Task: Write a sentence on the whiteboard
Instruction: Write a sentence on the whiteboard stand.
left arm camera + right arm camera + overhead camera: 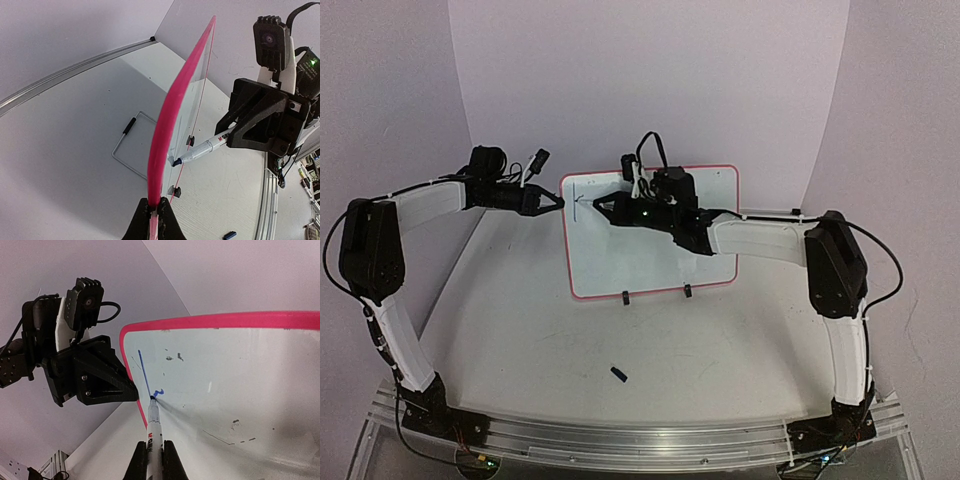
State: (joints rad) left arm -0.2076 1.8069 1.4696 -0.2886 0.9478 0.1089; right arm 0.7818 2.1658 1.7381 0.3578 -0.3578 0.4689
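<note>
The whiteboard (630, 262) stands upright on the table, white with a red-pink rim (172, 110). My left gripper (560, 203) is shut on its left edge, with the fingers pinching the rim (154, 205). My right gripper (600, 205) is shut on a white marker (153, 425), whose blue tip touches the board near the top left corner. Of the sentence, only a long thin blue stroke (144, 371) and a short squiggle (159, 391) show. The marker also shows in the left wrist view (205, 147), with its tip on the board's face.
A dark blue marker cap (618, 374) lies on the table in front of the board. Two black clip feet (625, 297) hold the board's lower edge. A wire stand (125, 150) lies behind the board. Faint old marks dot the board's surface (235, 426).
</note>
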